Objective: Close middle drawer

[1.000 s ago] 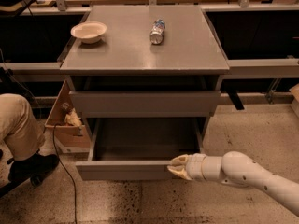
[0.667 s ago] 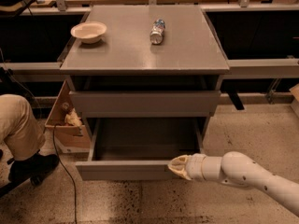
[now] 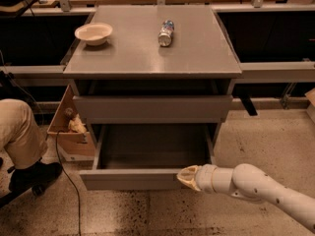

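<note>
Readable text: I find none anywhere in my feed.
Can: it lies on its side on the desk and is silver and blue, but any lettering is too small for me to read.
Bowl: plain pale surface, no mark I can make out.
Cardboard box: no print I can read on the side facing me.
Middle drawer: flat grey front, no number or sign.
Gripper: bears no lettering I can read and sits at the right end of the middle drawer's front.
</note>
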Controlling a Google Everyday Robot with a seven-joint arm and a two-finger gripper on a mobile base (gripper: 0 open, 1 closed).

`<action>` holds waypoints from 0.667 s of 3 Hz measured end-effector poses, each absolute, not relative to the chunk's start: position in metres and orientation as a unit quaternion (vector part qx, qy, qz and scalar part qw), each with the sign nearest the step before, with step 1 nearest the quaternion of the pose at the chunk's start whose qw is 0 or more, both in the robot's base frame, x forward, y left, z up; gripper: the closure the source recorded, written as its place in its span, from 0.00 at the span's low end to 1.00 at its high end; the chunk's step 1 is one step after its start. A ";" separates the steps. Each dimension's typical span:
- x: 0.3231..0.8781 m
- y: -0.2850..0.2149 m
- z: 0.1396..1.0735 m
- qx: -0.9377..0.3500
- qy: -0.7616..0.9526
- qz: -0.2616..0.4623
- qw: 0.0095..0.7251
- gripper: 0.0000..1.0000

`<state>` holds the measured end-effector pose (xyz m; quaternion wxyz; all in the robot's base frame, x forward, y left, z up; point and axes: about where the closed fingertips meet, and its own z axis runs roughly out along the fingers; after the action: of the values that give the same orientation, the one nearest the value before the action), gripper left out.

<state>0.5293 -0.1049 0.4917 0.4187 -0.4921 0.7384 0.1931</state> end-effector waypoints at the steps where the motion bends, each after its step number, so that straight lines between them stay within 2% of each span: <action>1: 0.538 -0.122 0.464 -0.455 0.757 0.193 0.427 1.00; 2: 0.539 -0.132 0.442 -0.435 0.771 0.192 0.423 1.00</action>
<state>0.5390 -0.1323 0.4419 0.4234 -0.4349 0.7713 0.1917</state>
